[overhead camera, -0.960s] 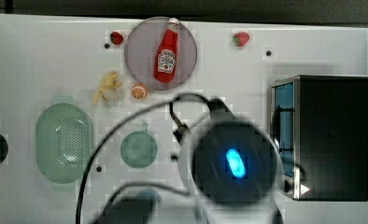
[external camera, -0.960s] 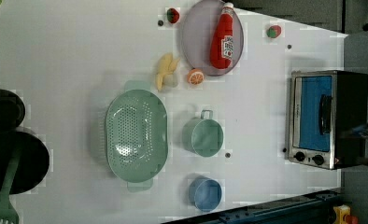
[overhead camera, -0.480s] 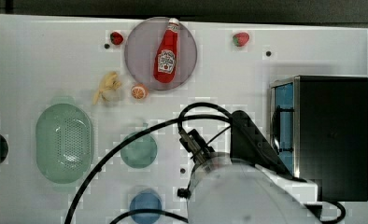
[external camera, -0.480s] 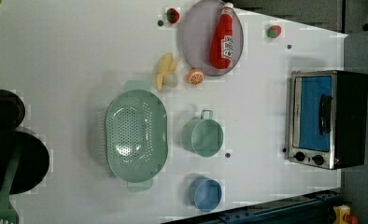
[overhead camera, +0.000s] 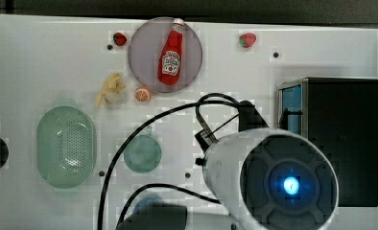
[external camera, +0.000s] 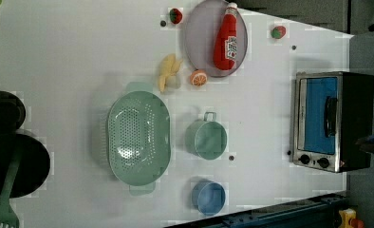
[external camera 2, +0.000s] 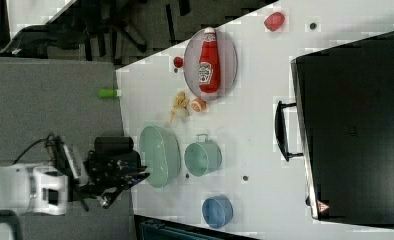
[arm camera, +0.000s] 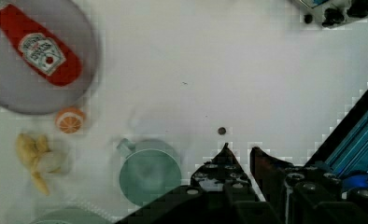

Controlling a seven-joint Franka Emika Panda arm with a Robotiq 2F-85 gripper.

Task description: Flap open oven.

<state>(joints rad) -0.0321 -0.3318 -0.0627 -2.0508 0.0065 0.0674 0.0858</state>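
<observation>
The oven (external camera: 332, 121) stands at the left view's right edge with its blue glass door shut and its dark bar handle (external camera: 331, 116) against the glass. I also see the oven (overhead camera: 340, 139) from above, the oven (external camera 2: 355, 125) with its handle (external camera 2: 281, 131), and its knobs (arm camera: 341, 9). My gripper (arm camera: 240, 154) hangs above the table between the green cup (arm camera: 149, 172) and the oven. Its fingers (arm camera: 226, 156) stand almost together with nothing between them. My arm (overhead camera: 273, 182) covers part of the table beside the oven.
A ketchup bottle (external camera: 226, 38) lies on a purple plate (external camera: 199, 28). A green colander (external camera: 137, 137), a blue cup (external camera: 209, 197), an orange slice (external camera: 199, 77), a banana (external camera: 168, 71) and two strawberries share the table. A black pan (external camera: 14, 164) sits at the left view's left.
In the top view my arm has shifted toward the top view's right, closer to the oven. The oven and the table's objects have not moved.
</observation>
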